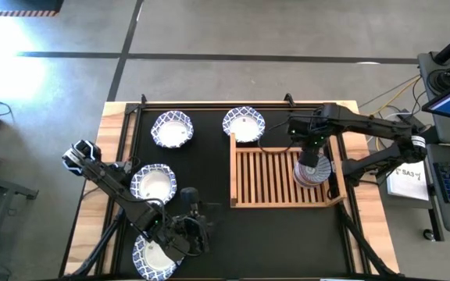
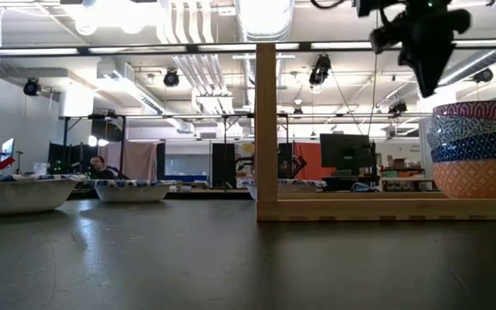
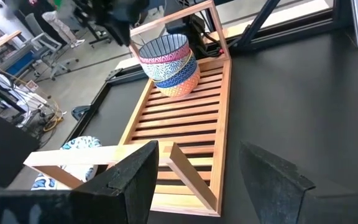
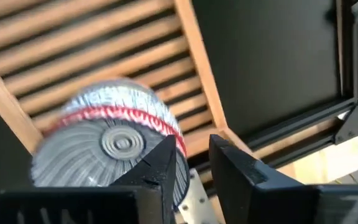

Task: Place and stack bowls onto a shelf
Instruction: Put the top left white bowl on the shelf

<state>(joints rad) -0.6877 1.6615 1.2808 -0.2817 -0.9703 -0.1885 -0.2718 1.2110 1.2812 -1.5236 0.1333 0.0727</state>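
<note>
On the light-wood shelf (image 1: 280, 176), near its right rail, stands a stack of small bowls (image 1: 312, 173). A grey radial bowl (image 4: 104, 149) is on top, with red, blue and orange ones under it (image 3: 168, 64). My right gripper (image 4: 194, 146) hangs open above the stack's rim, pointing down, and in the low view (image 2: 424, 43) it is clear of the stack (image 2: 480, 151). My left gripper (image 3: 197, 162) waits open over the mat near the front edge (image 1: 194, 226), facing the shelf (image 3: 185, 124). Several large blue-and-white bowls rest upright on the mat.
The large bowls sit at the far left (image 1: 172, 129), by the shelf's far left corner (image 1: 244, 124), at mid left (image 1: 154, 185) and at the near edge under my left arm (image 1: 153, 261). The shelf's slats left of the stack are bare.
</note>
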